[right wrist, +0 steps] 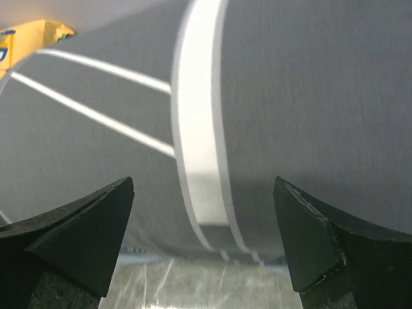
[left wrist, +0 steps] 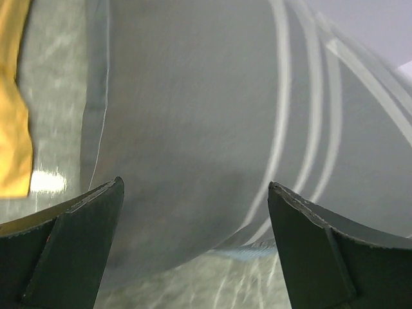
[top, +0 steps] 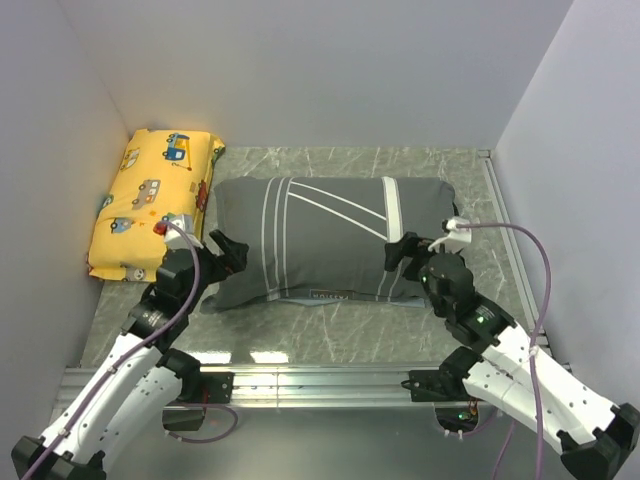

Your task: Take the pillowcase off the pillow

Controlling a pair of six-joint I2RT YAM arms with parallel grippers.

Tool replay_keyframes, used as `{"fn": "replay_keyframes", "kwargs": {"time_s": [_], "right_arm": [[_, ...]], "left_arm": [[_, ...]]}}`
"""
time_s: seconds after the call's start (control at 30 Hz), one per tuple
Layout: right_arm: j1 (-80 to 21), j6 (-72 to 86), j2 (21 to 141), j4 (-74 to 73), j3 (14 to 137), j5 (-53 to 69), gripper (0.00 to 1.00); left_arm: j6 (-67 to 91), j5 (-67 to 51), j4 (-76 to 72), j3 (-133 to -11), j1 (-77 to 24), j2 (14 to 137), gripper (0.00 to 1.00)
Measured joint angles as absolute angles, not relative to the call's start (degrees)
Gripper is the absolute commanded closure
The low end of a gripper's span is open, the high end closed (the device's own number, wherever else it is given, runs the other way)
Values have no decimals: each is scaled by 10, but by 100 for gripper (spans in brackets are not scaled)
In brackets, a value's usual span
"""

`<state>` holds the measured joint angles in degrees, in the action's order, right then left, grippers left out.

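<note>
pillowcase plump, lying at table centre | left tool spread, empty; at its 8 o'clock corner | right tool spread, empty; at 4 o'clock | yellow cushion near, 10 o'clock

Back wall: plain pale grey, at 12 o'clock.
Left wall: same matte grey, at 9 o'clock.
Right wall: paler grey, at 3 o'clock.
Table: grey-green marble pattern, pale veins.
Rail: ribbed metal strip along 6 o'clock edge.
Light: white glare patches beside the rail.
</note>
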<state>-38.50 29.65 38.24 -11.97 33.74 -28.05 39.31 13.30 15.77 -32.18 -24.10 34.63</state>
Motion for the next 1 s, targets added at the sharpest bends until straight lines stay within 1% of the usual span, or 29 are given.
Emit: {"fn": "replay_keyframes", "kwargs": {"time_s": [0.17, 0.33, 0.43, 0.53, 0.57, 0.6, 0.63, 0.67, 0.7, 0.73, 0.77, 0.8, 0.83, 0.87, 0.9, 0.93, 0.97, 1.0], "right_arm": [[-385, 348, 340, -157, 282, -258, 6], [-385, 396, 340, -160, 230, -225, 6], [-385, 419, 361, -146, 209, -216, 6], [-385, 438, 397, -108, 198, -219, 10], [-385, 444, 408, -90, 194, -222, 11], [-385, 448, 417, -77, 191, -224, 12], [-385, 453, 426, -60, 185, -227, 15], [-385, 457, 430, -50, 181, -230, 19], [-385, 459, 430, -36, 175, -235, 28], [-386, 460, 430, -27, 172, -239, 33], [-387, 462, 429, -17, 168, -244, 40], [-388, 463, 427, -8, 166, -248, 47], [-388, 464, 424, -4, 164, -252, 66], [-388, 462, 421, -3, 164, -256, 76], [-388, 460, 415, -2, 164, -260, 90], [-388, 459, 409, -2, 164, -262, 95], [-388, 459, 403, -3, 165, -264, 100], [-388, 457, 396, -4, 165, -265, 100]], "left_arm": [[425, 121, 138, -258, -242, 343, 1], [450, 114, 107, -199, -245, 333, 1], [462, 113, 86, -175, -245, 332, 2], [470, 113, 62, -159, -245, 335, 14], [473, 113, 55, -156, -245, 337, 24], [477, 114, 48, -153, -245, 341, 32], [478, 114, 43, -152, -245, 345, 39], [479, 114, 38, -152, -246, 349, 51], [481, 115, 35, -152, -246, 351, 57], [481, 115, 32, -152, -246, 352, 61], [479, 115, 31, -152, -247, 351, 71], [481, 114, 29, -152, -247, 351, 75], [480, 114, 27, -152, -247, 349, 78], [480, 114, 26, -152, -248, 348, 84], [480, 114, 27, -152, -248, 346, 86], [479, 114, 27, -152, -248, 342, 89], [478, 114, 27, -152, -249, 339, 94], [477, 113, 31, -155, -249, 336, 97]]}}
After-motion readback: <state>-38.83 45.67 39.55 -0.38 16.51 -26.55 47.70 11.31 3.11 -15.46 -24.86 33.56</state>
